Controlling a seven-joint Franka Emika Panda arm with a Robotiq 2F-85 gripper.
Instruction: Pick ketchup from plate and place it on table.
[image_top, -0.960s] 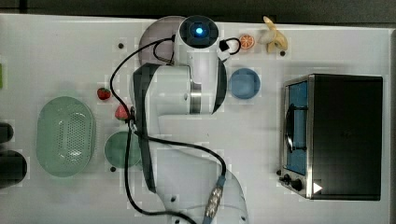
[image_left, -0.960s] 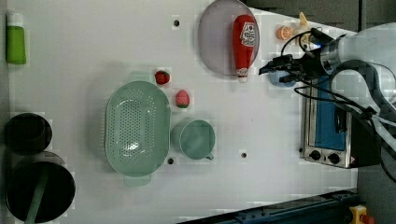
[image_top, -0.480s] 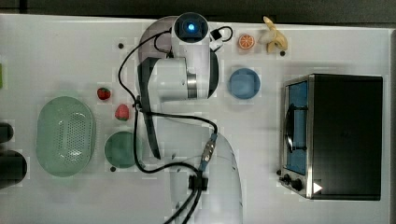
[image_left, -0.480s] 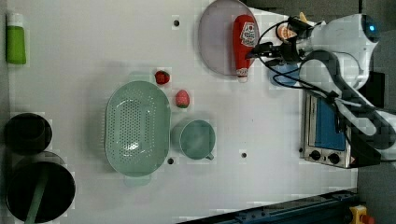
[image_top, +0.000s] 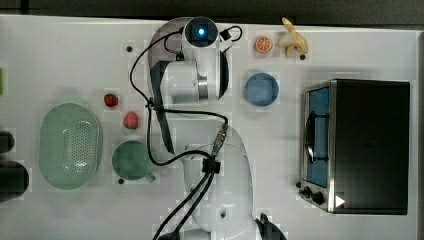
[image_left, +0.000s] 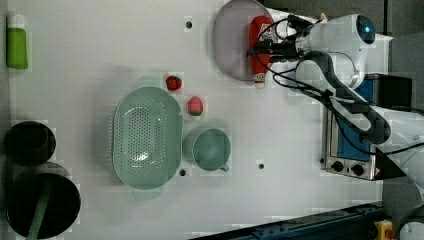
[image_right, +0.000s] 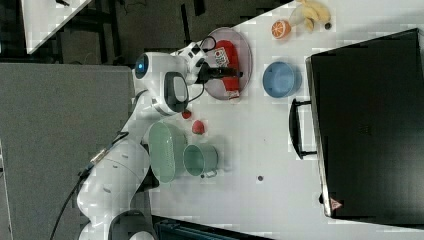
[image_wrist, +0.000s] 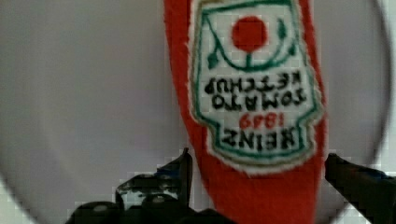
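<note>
my gripper (image_wrist: 257, 172) is wide open, fingers either side of the ketchup (image_wrist: 247, 93) lying on the plate (image_left: 227, 45)

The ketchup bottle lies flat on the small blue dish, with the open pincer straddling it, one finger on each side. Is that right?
Not quite. The ketchup bottle lies on the large pale plate, not the blue dish, which sits apart holding nothing, as the top view shows. The rest holds: in the wrist view the open pincer straddles the bottle, one finger on each side.
</note>
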